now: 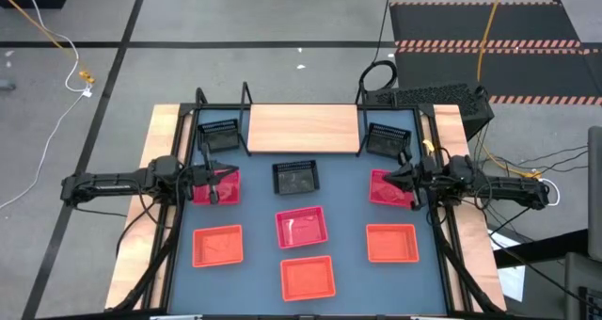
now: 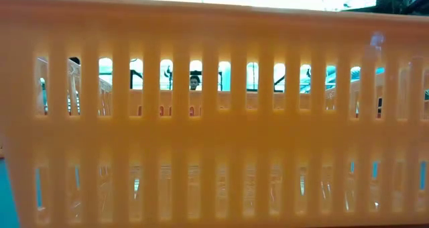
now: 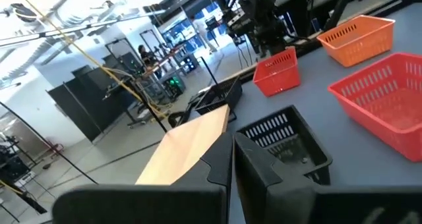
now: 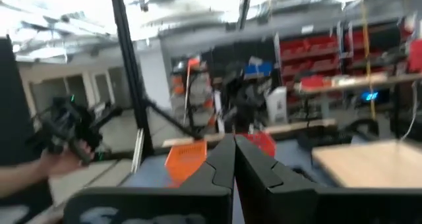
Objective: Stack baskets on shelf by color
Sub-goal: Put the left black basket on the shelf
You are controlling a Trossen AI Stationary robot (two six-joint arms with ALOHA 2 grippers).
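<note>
— How are the arms posed?

— Both reach inward from the table's sides, level, above the table. The left gripper (image 1: 214, 179) hangs over the pink-red basket (image 1: 213, 186) at the left, fingers together, holding nothing. The right gripper (image 1: 403, 178) hangs over the pink-red basket (image 1: 388, 187) at the right, also closed and empty.

— And the count?

— Nine baskets on the table: three black (image 1: 295, 178), three pink-red, three orange (image 1: 217, 246). The wooden shelf (image 1: 304, 129) stands at the far edge, a black basket at each end of it.
</note>
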